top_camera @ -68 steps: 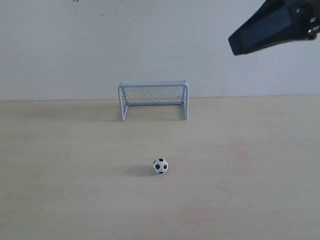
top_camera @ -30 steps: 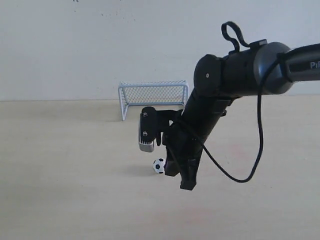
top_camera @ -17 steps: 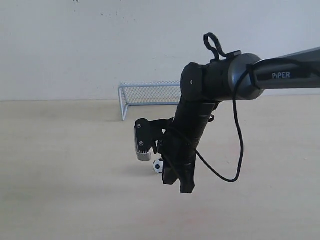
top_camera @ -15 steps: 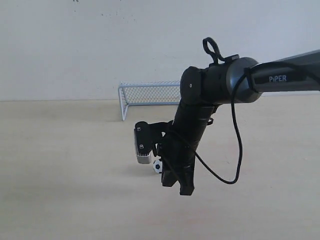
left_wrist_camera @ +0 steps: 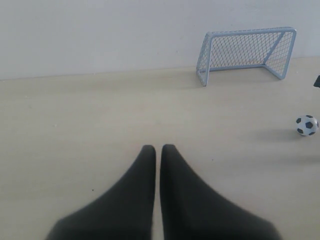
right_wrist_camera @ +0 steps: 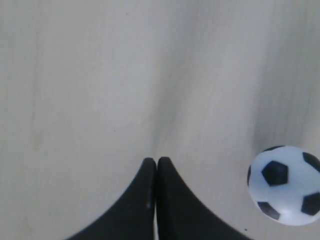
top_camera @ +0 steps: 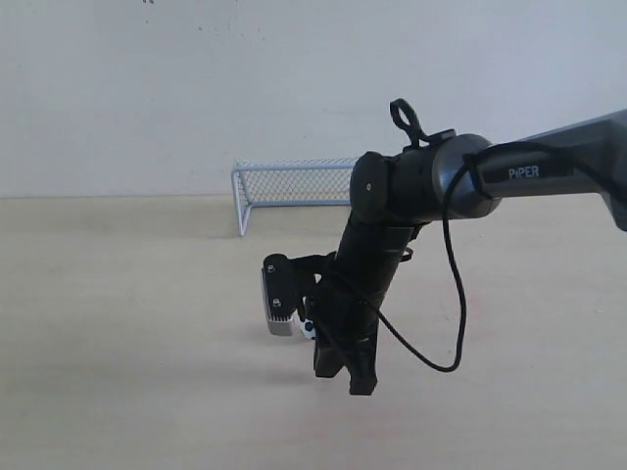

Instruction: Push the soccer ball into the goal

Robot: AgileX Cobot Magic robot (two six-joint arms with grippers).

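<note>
The soccer ball (top_camera: 307,331) lies on the pale wood table, mostly hidden behind my right arm in the exterior view. It shows whole in the left wrist view as the ball (left_wrist_camera: 306,125), and in the right wrist view as the ball (right_wrist_camera: 283,185). The goal (top_camera: 292,183) stands at the back by the wall, its right post covered by the arm; it also shows as the goal (left_wrist_camera: 247,51). My right gripper (top_camera: 361,384) is shut and empty, pointing down just beside the ball, apart from it; its tips (right_wrist_camera: 156,161) hover over bare wood. My left gripper (left_wrist_camera: 156,148) is shut, empty, far from the ball.
A plain white wall runs behind the goal. The right arm's wrist camera (top_camera: 278,299) and a looping black cable (top_camera: 446,323) hang beside the ball. The tabletop (top_camera: 118,323) is bare wood to the left.
The right arm came in from the upper right and dropped next to the ball. Over the last second it slid a little left and lower. The ball and goal have not moved.
</note>
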